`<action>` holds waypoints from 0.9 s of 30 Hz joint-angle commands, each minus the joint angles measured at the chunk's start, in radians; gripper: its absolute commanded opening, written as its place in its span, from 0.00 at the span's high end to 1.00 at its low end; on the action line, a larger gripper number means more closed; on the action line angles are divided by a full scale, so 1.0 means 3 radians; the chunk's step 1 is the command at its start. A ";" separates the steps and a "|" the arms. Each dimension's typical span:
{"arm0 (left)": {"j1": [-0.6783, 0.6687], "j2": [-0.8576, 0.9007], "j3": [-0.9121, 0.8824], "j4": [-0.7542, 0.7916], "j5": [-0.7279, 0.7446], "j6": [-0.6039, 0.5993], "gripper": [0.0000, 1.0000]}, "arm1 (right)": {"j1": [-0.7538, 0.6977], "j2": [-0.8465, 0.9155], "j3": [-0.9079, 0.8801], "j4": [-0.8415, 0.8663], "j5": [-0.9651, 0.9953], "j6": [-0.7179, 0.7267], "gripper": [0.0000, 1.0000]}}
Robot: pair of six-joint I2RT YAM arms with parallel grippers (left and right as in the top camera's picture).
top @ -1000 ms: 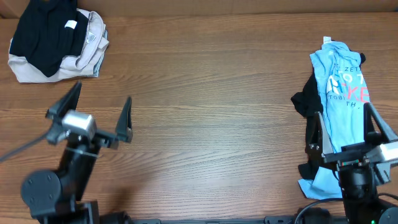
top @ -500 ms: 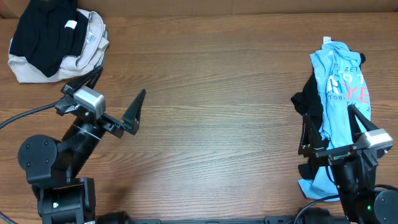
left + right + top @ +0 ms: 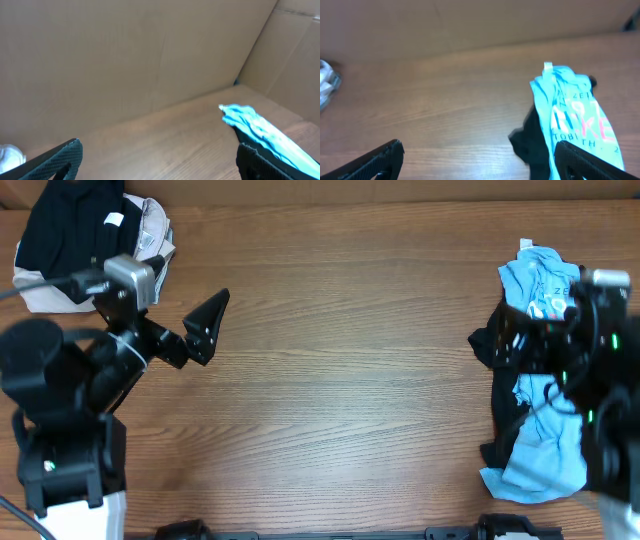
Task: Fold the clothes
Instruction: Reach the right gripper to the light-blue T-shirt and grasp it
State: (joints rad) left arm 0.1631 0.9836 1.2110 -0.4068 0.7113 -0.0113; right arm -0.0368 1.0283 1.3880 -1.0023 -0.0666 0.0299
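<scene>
The light blue T-shirt (image 3: pixel 545 455) with white and pink-red lettering lies crumpled lengthwise at the table's right edge, on a black garment (image 3: pixel 488 345). My right gripper (image 3: pixel 550 330) hovers above its middle, open and empty, and hides part of the lettering. In the right wrist view the T-shirt (image 3: pixel 570 115) and the black garment (image 3: pixel 530 142) lie ahead, by my right finger, with the jaws (image 3: pixel 480 167) wide apart. My left gripper (image 3: pixel 180 315) is open and empty at the far left. The left wrist view shows its jaws (image 3: pixel 160 167) wide apart and the T-shirt (image 3: pixel 255 125) far off.
A pile with a black garment (image 3: pixel 65 230) on a beige one (image 3: pixel 150 255) sits at the back left corner, close behind my left arm. A cardboard wall (image 3: pixel 125 55) stands along the table's back edge. Bare wooden tabletop (image 3: pixel 340 370) lies between the arms.
Both arms have swung away from the front edge. The left gripper has moved back toward the corner pile. The right gripper has moved farther back and lower over the blue T-shirt. Both stay open.
</scene>
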 commanded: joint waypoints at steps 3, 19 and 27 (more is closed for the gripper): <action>0.0000 0.0292 0.0341 -0.0432 -0.0196 0.0134 0.00 | 0.0008 0.0656 0.0640 -0.0394 0.0130 -0.0001 0.00; 0.0000 0.0800 0.0336 -0.1043 -0.0337 0.0649 0.00 | 0.0006 0.1563 0.0735 -0.0385 -0.0025 -0.0042 0.00; 0.0000 0.1125 0.0336 -0.1054 -0.0340 0.0650 0.00 | -0.0107 0.2046 0.0724 -0.0023 0.0785 0.0226 0.13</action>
State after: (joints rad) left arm 0.1631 1.2819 1.2903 -0.7265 0.6155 0.1612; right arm -0.0410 1.5890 1.5787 -1.0420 0.0261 0.0437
